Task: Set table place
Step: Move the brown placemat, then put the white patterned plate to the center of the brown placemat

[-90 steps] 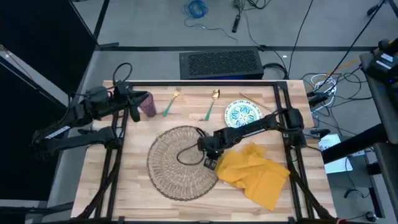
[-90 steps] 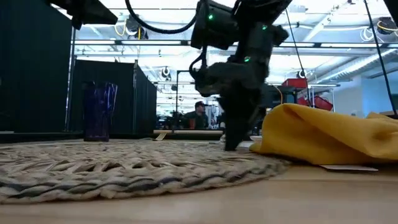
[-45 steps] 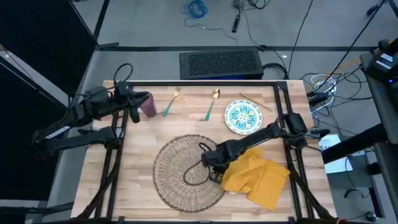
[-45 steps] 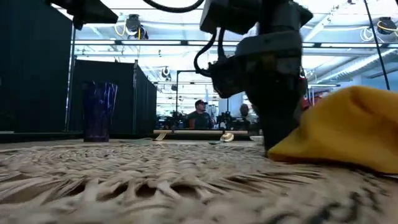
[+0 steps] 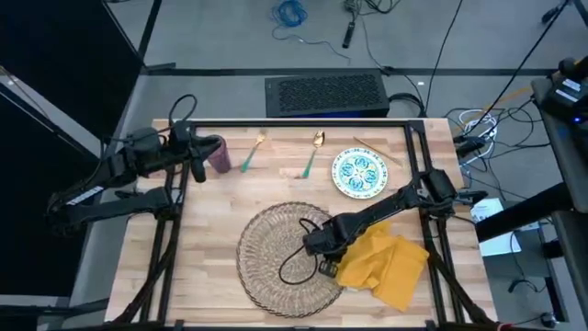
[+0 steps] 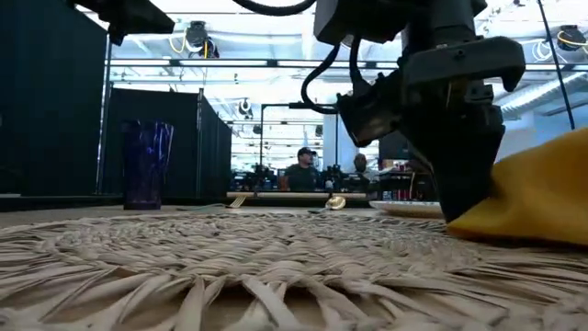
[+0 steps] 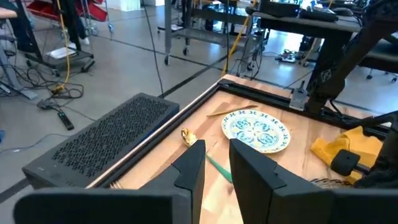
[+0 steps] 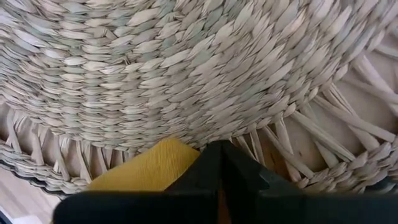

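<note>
The round wicker mat [image 5: 287, 262] lies flat on the table [image 5: 202, 257], near its front edge. My right gripper [image 5: 319, 248] stands at the mat's right rim, shut on it. The yellow napkin [image 5: 384, 264] lies crumpled just right of the gripper, one corner [image 8: 146, 167] over the mat's rim. At the back lie the plate [image 5: 358, 172], spoon [image 5: 313, 152] and fork [image 5: 253, 154]. The purple cup [image 5: 219, 154] stands upright at the back left, with my left gripper [image 5: 198, 158] open beside it and touching nothing. My right gripper has its shut fingers [image 8: 221, 171] on the mat's fringed right rim [image 8: 249, 140], slanting down from the table's right. The fingers hide the place of contact, so pinched or pressed cannot be told. The mat stays flat on the table.
Black frame rails [image 5: 423, 184] run along the table's sides. Bare wood [image 5: 266, 188] lies between the mat and the cutlery at the back. A black grille box [image 5: 326, 92] stands beyond the far edge.
My right gripper has gone toward the table's near edge and a little to the right, staying shut. The mat has slid along the table with it, still flat. The napkin's left part has been pushed and bunched toward the right.
</note>
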### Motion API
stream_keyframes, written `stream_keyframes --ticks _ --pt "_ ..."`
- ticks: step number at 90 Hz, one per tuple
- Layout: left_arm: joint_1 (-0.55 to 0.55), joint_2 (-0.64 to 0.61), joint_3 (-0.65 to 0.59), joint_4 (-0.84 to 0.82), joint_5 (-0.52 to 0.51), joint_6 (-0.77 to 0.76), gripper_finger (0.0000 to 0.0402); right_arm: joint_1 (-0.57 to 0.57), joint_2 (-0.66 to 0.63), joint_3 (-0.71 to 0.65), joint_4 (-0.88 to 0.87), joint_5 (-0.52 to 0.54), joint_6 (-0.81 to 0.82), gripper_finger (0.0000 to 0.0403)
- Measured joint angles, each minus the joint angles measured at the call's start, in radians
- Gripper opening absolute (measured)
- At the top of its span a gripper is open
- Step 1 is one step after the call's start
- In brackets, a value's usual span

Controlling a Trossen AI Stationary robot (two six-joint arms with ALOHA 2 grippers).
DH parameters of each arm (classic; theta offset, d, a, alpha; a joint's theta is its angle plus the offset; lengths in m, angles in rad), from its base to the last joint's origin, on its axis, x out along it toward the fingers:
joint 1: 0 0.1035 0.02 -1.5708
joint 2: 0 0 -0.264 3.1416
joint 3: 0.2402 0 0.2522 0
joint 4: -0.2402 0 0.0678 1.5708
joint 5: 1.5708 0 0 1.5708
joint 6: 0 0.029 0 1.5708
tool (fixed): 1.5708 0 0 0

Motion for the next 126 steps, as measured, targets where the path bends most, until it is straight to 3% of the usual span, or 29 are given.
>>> stream_keyframes --ticks 14,33,54,60,68,79,92,101,112,126 --pt "0.0 0.0 0.0 0.006 -0.005 0.015 0.0058 -0.034 -0.094 -0.003 0.017 0.094 -0.015 0.0025" --pt "0.0 0.0 0.0 0.012 -0.009 0.026 0.0058 -0.074 -0.201 0.0 0.0 0.178 -0.058 0.0102" --pt "0.0 0.001 0.0 -0.032 -0.011 0.026 0.0058 -0.149 -0.279 0.0 -0.329 0.59 -0.102 0.0154" --pt "0.0 0.001 0.0 -0.051 -0.011 0.026 0.0058 -0.183 -0.324 -0.021 -0.337 0.652 -0.11 0.0158" --pt "0.0 0.002 0.0 -0.061 0.005 0.026 0.0058 -0.24 -0.408 -0.107 -0.249 0.658 -0.157 0.0159" --pt "-0.001 -0.016 -0.026 0.029 0.093 0.025 0.0058 -0.324 -0.593 -0.294 -0.084 0.625 -0.216 0.016" --pt "-0.017 -0.112 -0.135 0.239 0.145 -0.015 0.0058 -0.408 -0.908 -0.545 0.123 0.561 -0.226 0.016" --pt "-0.021 -0.204 -0.245 0.406 0.087 -0.092 0.0058 -0.44 -1.152 -0.679 0.307 0.561 -0.237 0.016" --pt "-0.021 -0.236 -0.359 0.54 -0.038 -0.164 0.0058 -0.453 -1.393 -0.768 0.446 0.664 -0.265 0.016" --pt "-0.021 -0.145 -0.391 0.551 -0.176 -0.185 0.0058 -0.46 -1.524 -0.788 0.404 0.735 -0.246 0.0154"
